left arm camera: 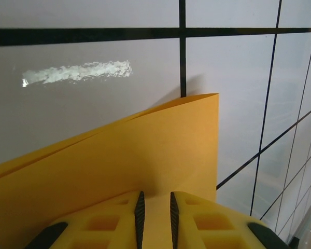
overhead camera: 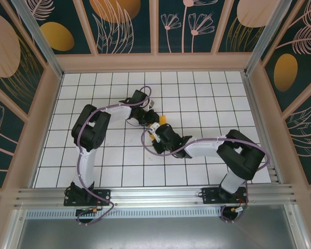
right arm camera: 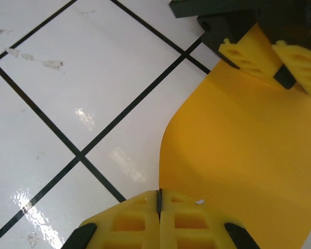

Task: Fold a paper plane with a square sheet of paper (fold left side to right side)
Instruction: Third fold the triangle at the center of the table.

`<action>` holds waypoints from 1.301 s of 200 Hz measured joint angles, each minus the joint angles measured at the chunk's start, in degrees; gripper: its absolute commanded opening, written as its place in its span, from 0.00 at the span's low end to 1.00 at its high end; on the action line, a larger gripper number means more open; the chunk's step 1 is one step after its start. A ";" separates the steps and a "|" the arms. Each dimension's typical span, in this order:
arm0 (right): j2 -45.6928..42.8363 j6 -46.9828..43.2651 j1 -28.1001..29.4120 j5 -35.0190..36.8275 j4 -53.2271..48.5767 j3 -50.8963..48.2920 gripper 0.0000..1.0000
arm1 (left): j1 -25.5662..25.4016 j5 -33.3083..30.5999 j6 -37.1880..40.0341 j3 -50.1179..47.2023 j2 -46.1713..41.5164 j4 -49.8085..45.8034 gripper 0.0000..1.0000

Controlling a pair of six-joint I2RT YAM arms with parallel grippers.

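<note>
**Held at one end**

I see the left gripper (left arm camera: 155, 199) still closing on the sheet of paper (left arm camera: 145, 150), which runs up between its fingers and bows forward over the table (left arm camera: 67, 129). My right gripper (right arm camera: 158, 198) is pressed fully together, pinching the sheet's edge. The paper curves between the two, near the table's middle, well away from every edge.

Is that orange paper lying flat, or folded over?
Folded over loosely: the paper shows two layers meeting at a rounded edge, lifted off the table.
</note>
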 measured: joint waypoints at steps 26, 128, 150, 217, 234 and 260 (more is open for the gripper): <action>0.00 0.96 -2.78 -3.98 -1.40 1.29 0.00 | -0.07 -0.31 0.81 0.44 0.26 -0.52 0.22; 2.51 4.31 -10.80 -11.89 -5.11 4.46 0.00 | -0.59 -1.44 1.99 1.55 0.59 -1.88 0.22; 2.60 4.96 -11.39 -12.48 -5.35 4.46 0.00 | -0.63 -1.62 2.16 1.55 0.59 -1.88 0.22; 3.82 7.52 -12.96 -13.40 -5.40 4.46 0.00 | -0.66 -1.66 2.19 1.55 0.59 -1.90 0.22; 4.31 8.09 -13.16 -13.53 -5.40 4.50 0.00 | -0.66 -1.66 2.19 1.55 0.59 -1.90 0.21; 4.98 8.61 -13.35 -13.77 -5.40 4.55 0.00 | -0.70 -1.79 2.19 1.55 0.59 -1.92 0.22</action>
